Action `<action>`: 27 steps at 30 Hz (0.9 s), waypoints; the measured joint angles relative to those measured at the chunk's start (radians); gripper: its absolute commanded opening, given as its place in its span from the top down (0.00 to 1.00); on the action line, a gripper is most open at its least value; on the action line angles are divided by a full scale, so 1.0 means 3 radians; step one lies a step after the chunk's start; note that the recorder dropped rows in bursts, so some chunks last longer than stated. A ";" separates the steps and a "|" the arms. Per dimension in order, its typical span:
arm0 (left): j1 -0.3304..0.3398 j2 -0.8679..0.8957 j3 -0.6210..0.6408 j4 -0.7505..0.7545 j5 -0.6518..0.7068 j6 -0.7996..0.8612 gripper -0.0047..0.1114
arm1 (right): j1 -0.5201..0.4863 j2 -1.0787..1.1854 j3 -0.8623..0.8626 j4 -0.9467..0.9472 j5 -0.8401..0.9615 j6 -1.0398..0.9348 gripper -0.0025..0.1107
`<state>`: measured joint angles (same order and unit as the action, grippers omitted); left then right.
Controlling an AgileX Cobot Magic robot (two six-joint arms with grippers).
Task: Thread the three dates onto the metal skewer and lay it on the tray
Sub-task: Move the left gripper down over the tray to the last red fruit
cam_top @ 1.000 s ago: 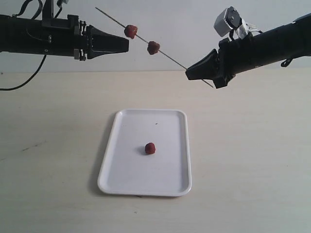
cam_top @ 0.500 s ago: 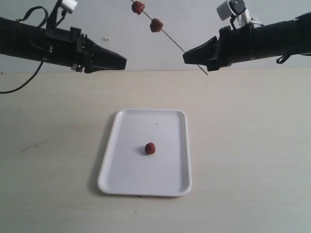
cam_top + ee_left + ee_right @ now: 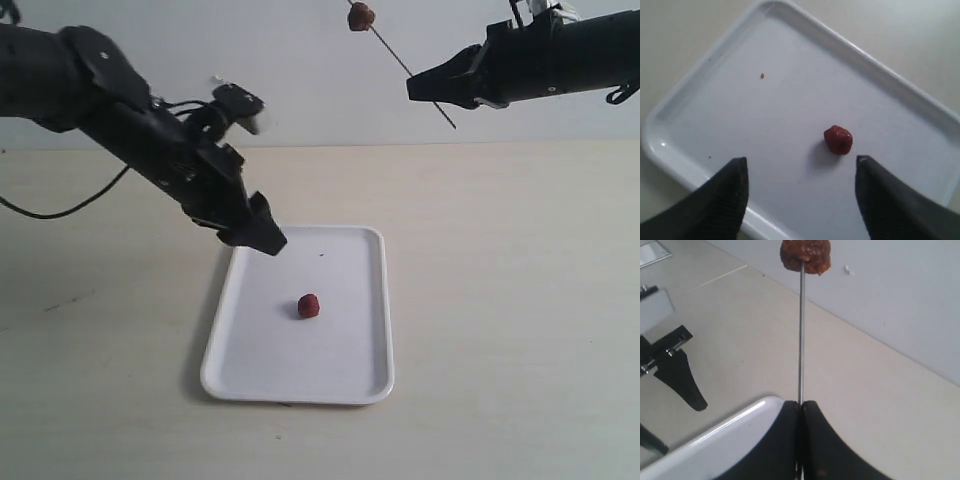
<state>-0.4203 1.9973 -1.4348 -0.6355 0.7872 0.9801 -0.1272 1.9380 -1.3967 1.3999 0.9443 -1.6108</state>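
Note:
One loose date (image 3: 309,306) (image 3: 838,139) lies near the middle of the white tray (image 3: 360,380) (image 3: 790,30). My left gripper (image 3: 268,240) (image 3: 801,161) hovers open over the tray's far-left part, with the date just ahead of its fingertips and nothing between them. High at the upper right, my right gripper (image 3: 414,89) (image 3: 801,404) is shut on the thin metal skewer (image 3: 410,72) (image 3: 800,335). A threaded date (image 3: 361,16) (image 3: 805,254) sits on the skewer near the top edge. The third date is out of view.
The tray lies on a pale wooden table (image 3: 520,300) in front of a plain white wall (image 3: 300,70). The left arm (image 3: 110,100) slants down from the upper left, with a black cable (image 3: 60,210) trailing behind it.
My left arm has swung down from shoulder height towards the tray and its gripper has stayed part open. The right gripper has lifted the skewer, carrying the upper date out of the top of the view.

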 measured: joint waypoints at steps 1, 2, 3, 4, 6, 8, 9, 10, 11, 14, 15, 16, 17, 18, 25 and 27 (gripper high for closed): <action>-0.0103 0.0000 0.0000 0.0143 -0.0053 -0.0160 0.40 | 0.0000 0.0000 0.0000 -0.0012 0.0000 0.0009 0.98; -0.0205 0.0000 0.0000 0.0272 -0.0102 -0.0312 0.40 | 0.0000 0.0000 0.0000 -0.0028 0.0000 0.0015 0.98; -0.0300 0.0006 0.0000 0.0400 -0.0156 -0.0442 0.40 | 0.0000 0.0000 0.0000 -0.0036 -0.0006 0.0023 0.98; -0.0372 0.0006 0.0000 0.0506 -0.0205 -0.0525 0.40 | 0.0000 0.0000 0.0000 -0.0045 -0.0006 0.0023 0.98; -0.0535 0.0006 0.0000 0.0811 -0.0332 -0.0641 0.40 | 0.0000 0.0000 0.0000 -0.0060 -0.0006 0.0023 0.98; -0.0664 0.0006 0.0000 0.1175 -0.0431 -0.0663 0.40 | 0.0000 0.0000 0.0000 -0.0068 -0.0006 0.0033 0.98; -0.0727 0.0006 0.0000 0.1383 -0.0463 -0.0634 0.40 | 0.0000 0.0000 0.0000 -0.0077 -0.0006 0.0038 0.98; -0.0783 0.0006 0.0000 0.1570 -0.0490 -0.0596 0.40 | 0.0000 0.0000 0.0000 -0.0090 -0.0006 0.0042 0.98; -0.0832 0.0006 0.0000 0.1735 -0.0502 -0.0547 0.40 | 0.0000 0.0000 0.0000 -0.0092 -0.0006 0.0047 0.98; -0.0922 0.0006 0.0000 0.2029 -0.0517 -0.0408 0.40 | 0.0000 0.0000 0.0000 -0.0105 -0.0006 0.0049 0.98; -0.0935 0.0006 0.0000 0.2079 -0.0523 -0.0390 0.40 | 0.0000 0.0000 0.0000 -0.0105 -0.0006 0.0055 0.98; -0.0941 0.0006 0.0000 0.2118 -0.0537 -0.0409 0.40 | 0.0000 0.0000 0.0000 -0.0105 -0.0006 0.0055 0.98; -0.0943 0.0013 0.0000 0.2118 -0.0546 -0.0514 0.40 | 0.0000 0.0000 0.0000 -0.0105 -0.0006 0.0057 0.98; -0.0949 0.0031 0.0000 0.2118 -0.0578 -0.0703 0.40 | 0.0000 0.0000 0.0000 -0.0105 -0.0006 0.0057 0.98; -0.0956 0.0236 -0.0011 0.2152 -0.0569 -0.1847 0.40 | 0.0000 0.0000 0.0000 -0.0113 -0.0006 0.0057 0.98; -0.0956 0.0313 -0.0080 0.2152 -0.0421 -0.2019 0.40 | 0.0000 0.0000 0.0000 -0.0117 0.0001 0.0057 0.98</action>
<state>-0.7070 2.0913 -1.4588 0.0101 0.6609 0.3744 -0.1272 1.9380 -1.3967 1.3649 0.9446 -1.5936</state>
